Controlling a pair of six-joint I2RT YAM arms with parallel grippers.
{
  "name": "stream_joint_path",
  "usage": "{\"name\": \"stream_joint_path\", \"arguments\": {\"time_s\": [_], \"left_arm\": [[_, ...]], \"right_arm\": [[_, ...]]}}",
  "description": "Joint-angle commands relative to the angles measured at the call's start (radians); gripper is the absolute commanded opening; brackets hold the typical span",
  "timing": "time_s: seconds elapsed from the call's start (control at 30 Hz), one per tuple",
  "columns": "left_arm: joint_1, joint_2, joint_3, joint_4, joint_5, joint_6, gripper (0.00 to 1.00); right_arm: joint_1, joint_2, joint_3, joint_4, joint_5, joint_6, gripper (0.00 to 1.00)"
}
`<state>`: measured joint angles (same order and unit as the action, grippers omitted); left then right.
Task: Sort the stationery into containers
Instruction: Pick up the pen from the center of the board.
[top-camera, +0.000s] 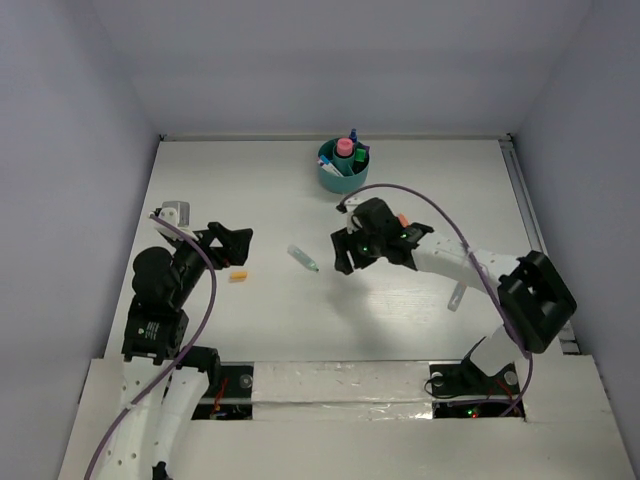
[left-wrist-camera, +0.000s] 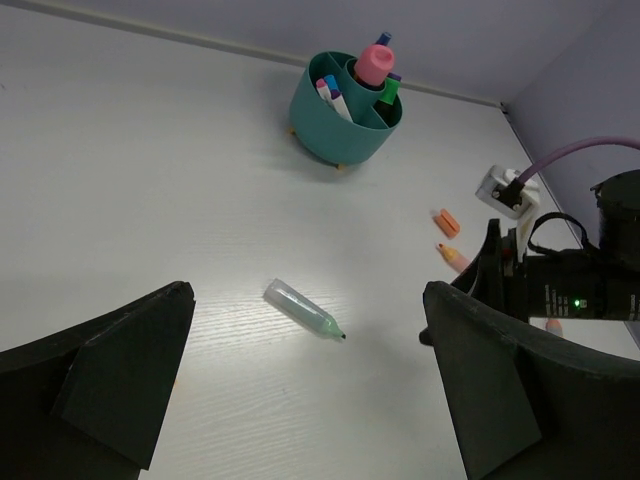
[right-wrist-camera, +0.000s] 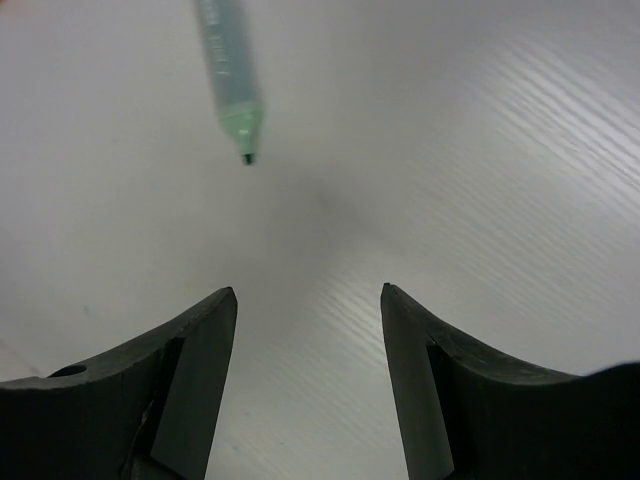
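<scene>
Teal cup (top-camera: 342, 168) sits upright at the far middle of the worktop (top-camera: 250, 190). Its compartments already hold a pink-capped bottle (top-camera: 344, 148), a green-capped marker (left-wrist-camera: 387, 95) and two markers with purple and blue caps (left-wrist-camera: 328, 90). A pale green marker (top-camera: 303, 258) is loose, lying flat mid-worktop and well short of the cup, with its dark tip toward the right arm. Right hand (top-camera: 343, 255) is just beside that tip, fingers parted at medium width and holding nothing. In the wrist view the tip lies ahead of the gap, left of centre, not between the fingers; the hand is above the worktop, not touching it. Left hand (top-camera: 235, 245) is further left of the marker, spread wide and empty. A small orange piece (top-camera: 238, 276) lies just beside the left hand, and another orange bit (top-camera: 402, 219) sits against the right arm. A thin pale pen (top-camera: 456, 296) lies near the right arm's forearm.
</scene>
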<state>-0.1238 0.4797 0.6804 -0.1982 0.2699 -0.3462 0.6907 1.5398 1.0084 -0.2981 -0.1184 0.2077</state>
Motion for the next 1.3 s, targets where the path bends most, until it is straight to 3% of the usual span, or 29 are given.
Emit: {"name": "stream_joint_path", "arguments": {"time_s": [0.0,0.23,0.3,0.5,0.63,0.77,0.97,1.07,1.27], "left_arm": [[-0.005,0.008,-0.005,0.051,0.011,0.010,0.99],[-0.005,0.008,-0.004,0.051,0.011,0.010,0.99],[-0.005,0.007,-0.004,0.051,0.011,0.010,0.99],[-0.005,0.007,-0.004,0.051,0.011,0.010,0.99],[-0.005,0.004,-0.005,0.052,0.018,0.012,0.99],[-0.014,-0.003,-0.004,0.054,0.022,0.010,0.99],[-0.062,-0.033,0.002,0.042,-0.004,0.012,0.99],[-0.102,-0.061,0.004,0.039,-0.014,0.016,0.99],[-0.155,-0.113,0.008,0.023,-0.067,0.016,0.99]], "right_arm": [[0.059,0.034,0.105,0.036,-0.058,-0.021,0.66],[0.072,0.066,0.147,-0.012,0.092,-0.017,0.66],[0.049,0.069,0.151,-0.048,0.204,-0.013,0.66],[-0.219,-0.060,0.036,-0.047,0.259,0.068,0.65],[-0.305,-0.218,-0.108,-0.026,0.420,0.180,0.65],[-0.388,-0.377,-0.238,-0.062,0.536,0.340,0.89],[-0.526,-0.497,-0.289,-0.225,0.504,0.459,0.71],[-0.603,-0.480,-0.304,-0.280,0.424,0.487,0.72],[-0.687,-0.412,-0.335,-0.282,0.444,0.472,0.71]]}}
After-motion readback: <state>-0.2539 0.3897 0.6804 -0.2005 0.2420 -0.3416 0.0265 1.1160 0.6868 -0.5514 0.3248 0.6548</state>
